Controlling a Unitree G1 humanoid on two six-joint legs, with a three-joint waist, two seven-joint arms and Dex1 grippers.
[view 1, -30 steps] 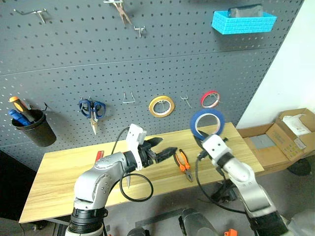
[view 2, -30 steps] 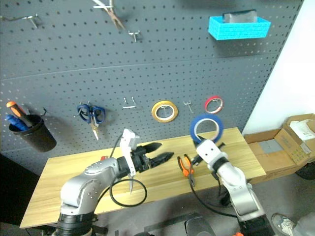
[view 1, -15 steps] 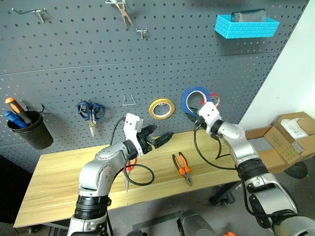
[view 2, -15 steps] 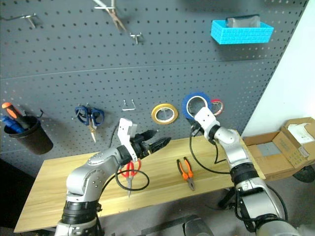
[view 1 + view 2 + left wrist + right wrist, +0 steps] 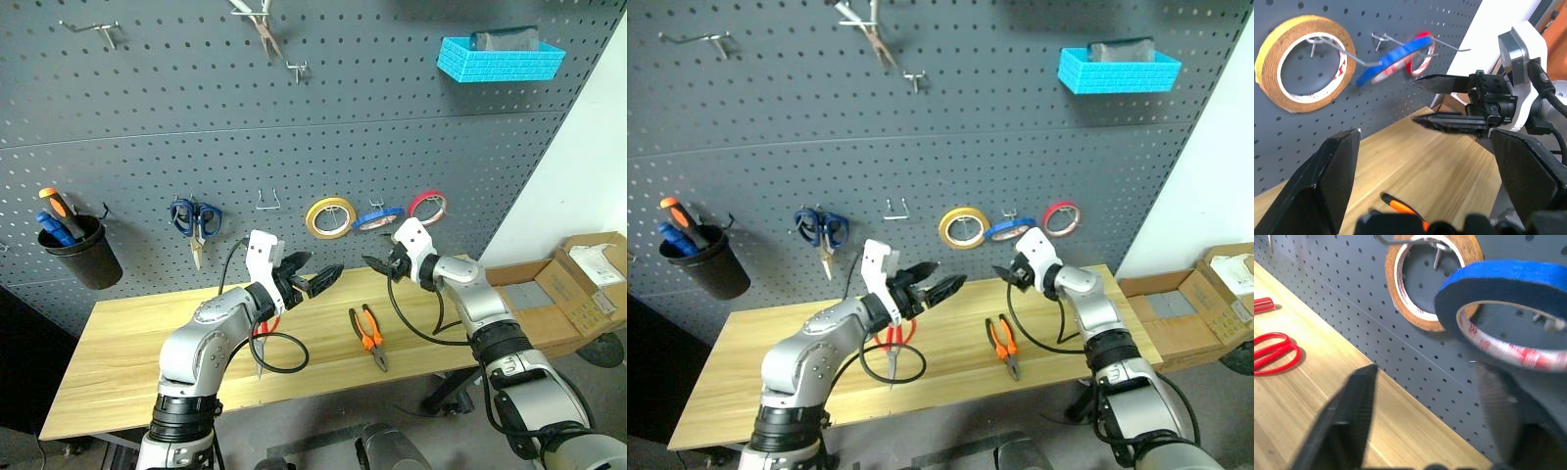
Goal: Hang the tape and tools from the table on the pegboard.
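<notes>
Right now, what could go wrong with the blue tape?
The blue tape hangs tilted on a thin hook, not flat against the pegboard, so it might slide off the end. The right tool is open just below it and could bump it loose when pulling away. The pliers and red scissors lie on the table, waiting.

We see the blue tape (image 5: 1508, 289) tilted before the pegboard (image 5: 1337, 289), overlapping a yellow roll (image 5: 1418, 284). Red scissors (image 5: 1276, 355) lie on the table (image 5: 1308, 401). The right gripper (image 5: 1422, 411) fingers stand apart, seemingly clear of the tape.
</notes>
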